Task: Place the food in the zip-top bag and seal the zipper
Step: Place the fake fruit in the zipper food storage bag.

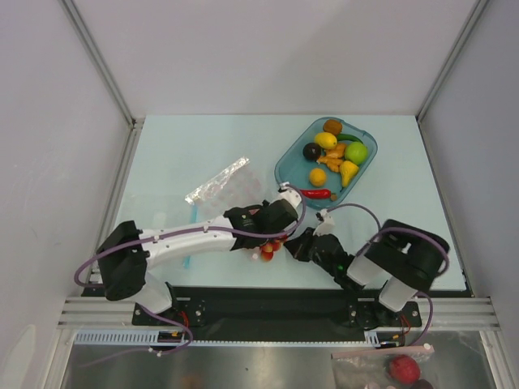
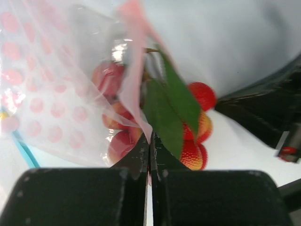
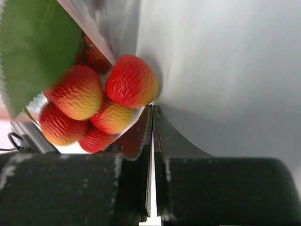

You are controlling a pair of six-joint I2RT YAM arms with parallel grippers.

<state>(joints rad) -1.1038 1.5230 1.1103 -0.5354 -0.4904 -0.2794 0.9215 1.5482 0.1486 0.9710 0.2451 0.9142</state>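
Note:
The zip-top bag [image 1: 217, 185] lies left of centre; in the left wrist view its clear film [image 2: 51, 94] shows pink dots. My left gripper [image 1: 274, 231] [image 2: 150, 146] is shut on the pink zipper [image 2: 134, 70] at the bag's mouth. A cluster of red balls [image 1: 268, 250] [image 2: 200, 127] [image 3: 127, 82] with green leaves sits partly inside the mouth and partly outside. My right gripper [image 1: 293, 245] [image 3: 153, 109] is shut, its tips right beside the cluster, with nothing visibly between them. More food, a lemon [image 1: 326, 139], a plum [image 1: 311, 151] and a green piece [image 1: 355, 152], lies in the tray.
The teal tray [image 1: 284, 166] stands at the back right, with a red chili [image 1: 316, 193] beside its near rim. A light-blue stick [image 2: 26, 153] lies under the bag. Another bag with a red ball [image 1: 397, 366] rests off the table at bottom right. Grey walls enclose the table.

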